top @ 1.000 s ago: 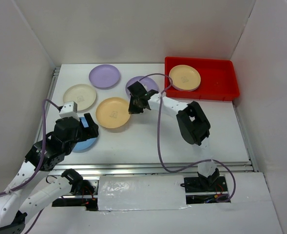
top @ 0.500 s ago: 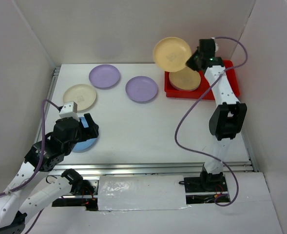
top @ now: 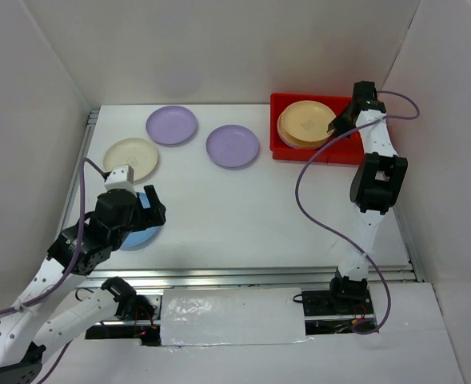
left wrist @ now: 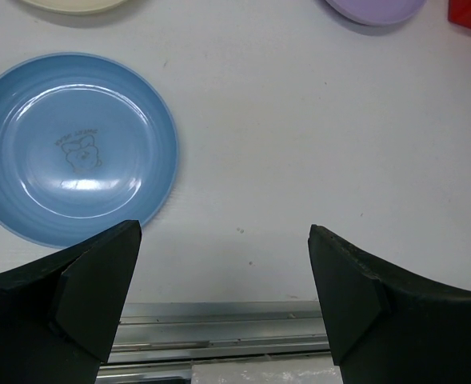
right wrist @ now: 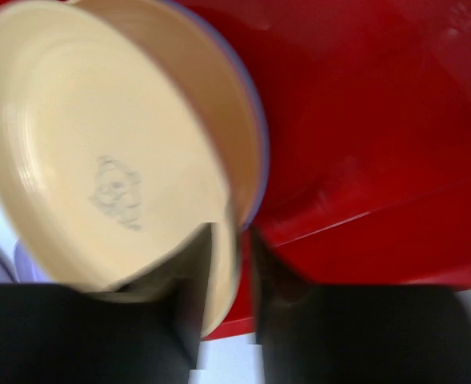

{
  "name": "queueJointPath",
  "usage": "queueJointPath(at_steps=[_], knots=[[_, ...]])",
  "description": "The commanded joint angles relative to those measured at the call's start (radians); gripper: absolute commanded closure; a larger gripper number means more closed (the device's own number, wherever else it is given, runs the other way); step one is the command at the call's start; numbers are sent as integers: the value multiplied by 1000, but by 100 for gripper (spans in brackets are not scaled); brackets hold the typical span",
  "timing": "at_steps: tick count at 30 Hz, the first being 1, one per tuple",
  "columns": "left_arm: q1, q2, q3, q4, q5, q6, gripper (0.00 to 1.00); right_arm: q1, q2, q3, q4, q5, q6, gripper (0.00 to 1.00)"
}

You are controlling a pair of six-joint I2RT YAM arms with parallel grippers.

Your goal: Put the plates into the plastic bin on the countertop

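Right gripper (right wrist: 231, 234) is letting go of the yellow-orange plate's rim, my jaws nearly closed, low in the red bin (right wrist: 363, 160); blur hides whatever lies beneath. My left gripper (left wrist: 225, 232) hangs wide open, holding nothing, over the countertop (left wrist: 299, 120), the blue plate (left wrist: 75, 148) beside one finger, a purple plate (left wrist: 375, 8) cut off ahead.

Red bin (top: 287, 152), yellow-orange plate (top: 303, 122), purple plates (top: 233, 146), cream plate (top: 131, 158), blue plate (left wrist: 75, 148), white countertop (top: 243, 216)

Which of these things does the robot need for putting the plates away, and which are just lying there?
Needed: red bin, yellow plate, back purple plate, nearer purple plate, cream plate, blue plate.
Just there: metal rail, white front panel.
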Motion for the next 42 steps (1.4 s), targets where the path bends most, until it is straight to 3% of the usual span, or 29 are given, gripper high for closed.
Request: queueJointPath(at_steps=[1, 3, 5, 6, 10, 14, 17, 20, 25, 29, 33, 37, 39, 40, 42], knots=[[3, 8, 2, 49, 28, 38, 1, 17, 3, 107, 9, -74, -29, 60], [3, 20, 2, 55, 36, 45, 1, 23, 3, 136, -5, -81, -38, 22], [3, 42, 5, 55, 43, 45, 1, 28, -23, 105, 32, -145, -44, 12], [3, 49, 9, 55, 45, 42, 1, 31, -49, 105, 29, -150, -43, 0], [3, 112, 6, 90, 101, -47, 1, 44, -193, 14, -1, -122, -29, 0], [6, 253, -34, 310, 215, -118, 1, 115, -552, -543, 302, -110, 0, 0], [41, 519, -11, 493, 246, -155, 1, 225, -762, -777, 386, -134, 0, 0], [76, 745, 58, 672, 281, -176, 1, 331, -940, -993, 499, -234, 2, 0], [148, 1045, 224, 825, 324, -282, 1, 383, -1158, -1307, 833, -628, 167, 0], [170, 1187, 238, 1009, 280, -342, 1, 460, -1268, -1421, 843, -595, 186, 0], [168, 1315, 376, 925, 174, -379, 1, 505, -1324, -1449, 802, -582, 170, 0], [155, 1463, 604, 708, 73, -376, 2, 519, -1381, -1449, 732, -573, 141, 0], [149, 1505, 702, 649, 39, -368, 8, 525, -1413, -1443, 698, -541, 127, 0], [149, 1536, 728, 591, 27, -371, 23, 522, -1425, -1433, 669, -536, 111, 0], [147, 1554, 773, 549, -9, -385, 35, 520, -1453, -1429, 644, -516, 101, 0]])
